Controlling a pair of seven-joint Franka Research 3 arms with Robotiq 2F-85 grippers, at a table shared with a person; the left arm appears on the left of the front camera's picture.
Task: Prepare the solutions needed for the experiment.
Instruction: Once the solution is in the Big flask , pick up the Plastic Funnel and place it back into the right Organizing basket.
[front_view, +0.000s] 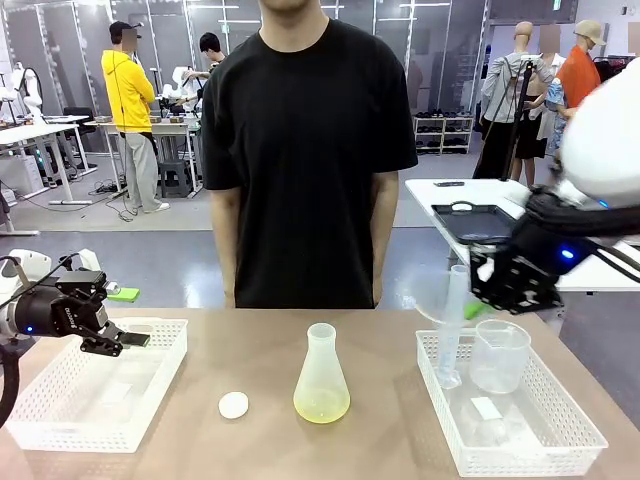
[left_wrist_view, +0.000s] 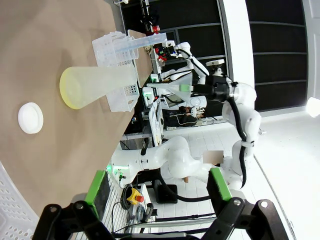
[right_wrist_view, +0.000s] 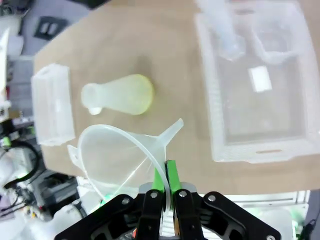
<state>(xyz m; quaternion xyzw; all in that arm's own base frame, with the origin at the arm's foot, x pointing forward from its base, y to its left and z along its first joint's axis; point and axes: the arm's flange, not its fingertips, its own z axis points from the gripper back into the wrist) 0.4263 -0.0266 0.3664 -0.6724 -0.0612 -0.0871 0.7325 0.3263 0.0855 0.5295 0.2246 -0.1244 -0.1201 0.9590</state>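
the right wrist view shows the right fingers (right_wrist_view: 166, 176) clamped on a translucent funnel (right_wrist_view: 125, 150), the solutions (right_wrist_view: 136, 95) in a conical flask (right_wrist_view: 112, 95) beyond; the front view shows the left fingers (front_view: 128, 340) spread above a white basket (front_view: 60, 400) on the brown desk (front_view: 380, 440).

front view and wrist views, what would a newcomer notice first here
A flask with a little pale yellow liquid stands in the middle of the table, a small white cap to its left. The right pincer is shut on a clear funnel, held up above the table. A person in a black shirt stands at the far edge.
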